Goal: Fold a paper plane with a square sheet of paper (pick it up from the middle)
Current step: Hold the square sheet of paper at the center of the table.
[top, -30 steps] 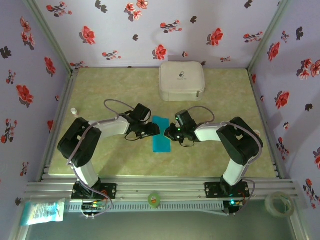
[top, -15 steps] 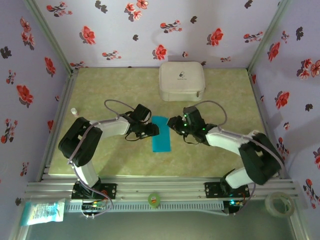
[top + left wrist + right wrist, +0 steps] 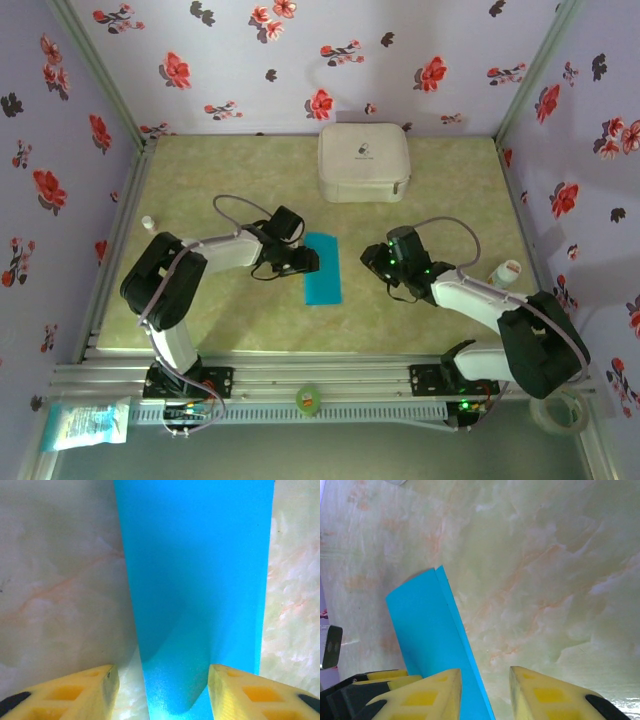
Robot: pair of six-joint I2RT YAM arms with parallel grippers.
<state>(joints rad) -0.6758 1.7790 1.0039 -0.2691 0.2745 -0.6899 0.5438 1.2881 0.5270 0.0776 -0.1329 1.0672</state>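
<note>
One fold looks to be in already: the square sheet of paper [image 3: 325, 285] lies flat as a narrow turquoise strip just left of the middle of the top view, running nearly straight up and down on the green marbled table [image 3: 450, 200]. In the right wrist view its upper end shows two layers, one edge a little proud of the other, so the halves do not sit quite flush.

The left gripper [image 3: 308, 262] sits at the strip's left edge about halfway along, where it was a second ago. In its own wrist view the two yellow fingers [image 3: 75, 695] stand apart at the bottom of the frame with the near end of the paper between them. A sliver of bare table shows beside the left one, so I read this as straddling or pinning the sheet, not pinching it.

What has changed is the right gripper [image 3: 372, 260]. A second ago it was drawn together at the strip's right edge; now it has backed off toward the right of the top view and hangs apart from the paper. Its fingers [image 3: 555, 695] have parted, with nothing between them but table and the paper's edge.

That reads as the end of a creasing press, leaving the right arm free for the next fold.

The white case [image 3: 364, 162] sits well apart at the upper middle, not involved.
</note>
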